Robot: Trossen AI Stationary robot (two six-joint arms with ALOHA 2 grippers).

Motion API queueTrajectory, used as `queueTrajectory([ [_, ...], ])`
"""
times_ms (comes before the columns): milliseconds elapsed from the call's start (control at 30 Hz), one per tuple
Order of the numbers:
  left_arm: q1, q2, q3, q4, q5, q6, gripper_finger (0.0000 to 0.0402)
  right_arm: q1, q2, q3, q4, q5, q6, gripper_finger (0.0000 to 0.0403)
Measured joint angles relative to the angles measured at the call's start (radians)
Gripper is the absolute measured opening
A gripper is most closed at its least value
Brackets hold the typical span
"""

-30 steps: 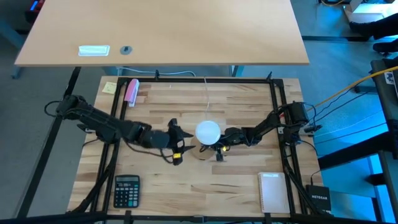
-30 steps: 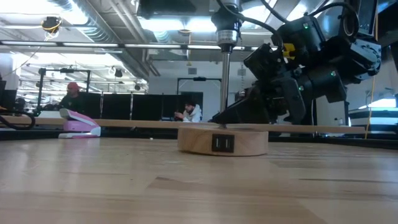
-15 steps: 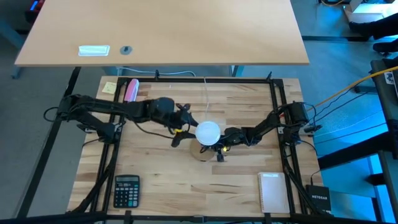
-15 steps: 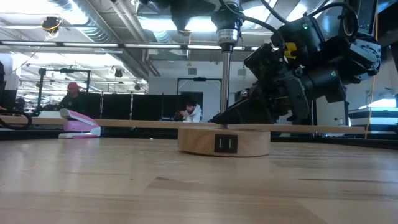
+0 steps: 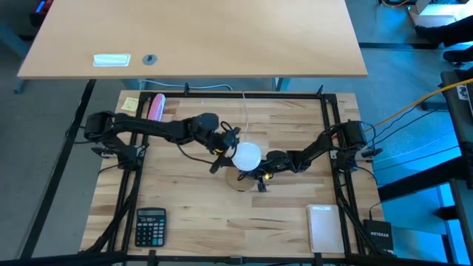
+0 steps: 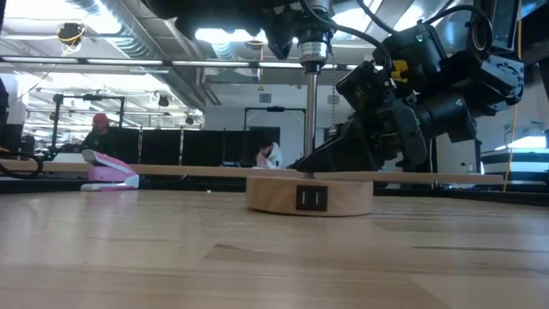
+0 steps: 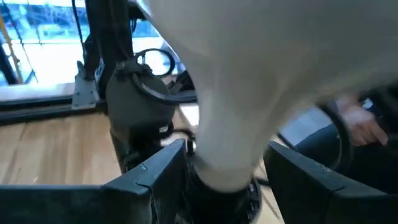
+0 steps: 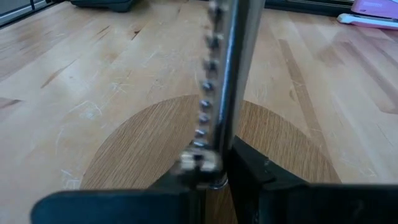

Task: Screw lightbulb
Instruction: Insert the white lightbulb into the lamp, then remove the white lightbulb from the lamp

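Beside the table [image 5: 281,214], a box [image 5: 381,238] reads NETGEAR.

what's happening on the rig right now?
Lamp assembly. The right hand is shut on the lamp's thin metal post, low by the round wooden base, steadying it. The left hand is up at the white bulb on top of the post, fingers either side of its neck; contact isn't clear.
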Motion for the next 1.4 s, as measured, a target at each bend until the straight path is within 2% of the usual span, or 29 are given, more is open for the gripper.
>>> queueTrajectory([
  [200, -0.001, 0.014, 0.0, 0.065, 0.022, -0.014, 0.0203, 0.0, 0.0, 0.0, -0.002, 0.0, 0.0, 0.0044],
  [333, -0.001, 0.014, 0.0, 0.068, 0.017, -0.024, 0.0169, 0.0, 0.0, 0.0, -0.002, 0.001, 0.0, 0.0044],
  [433, -0.009, 0.014, 0.001, 0.056, -0.052, -0.021, 0.0131, 0.0, 0.0, 0.0, -0.004, 0.011, 0.007, 0.0044],
  [533, -0.027, 0.012, 0.002, 0.051, -0.127, -0.026, 0.013, 0.0, 0.0, 0.0, -0.004, 0.014, 0.006, 0.0044],
  [733, -0.102, 0.009, 0.003, 0.028, -0.391, -0.074, 0.013, 0.001, 0.0, -0.002, -0.004, 0.095, 0.02, 0.0044],
  [933, -0.22, 0.009, 0.005, 0.013, -0.849, -0.158, 0.013, 0.001, 0.0, -0.001, -0.012, 0.179, 0.055, 0.0044],
  [1100, -0.315, 0.014, 0.003, 0.007, -1.222, -0.291, 0.013, -0.001, 0.0, 0.001, -0.023, 0.234, 0.076, 0.0044],
  [1267, -0.366, 0.016, 0.002, 0.006, -1.436, -0.415, 0.013, -0.002, 0.0, 0.007, -0.023, 0.253, 0.075, 0.0044],
  [1400, -0.368, 0.016, 0.002, 0.004, -1.45, -0.409, 0.013, -0.002, 0.0, 0.03, -0.054, 0.254, 0.072, 0.0044],
])
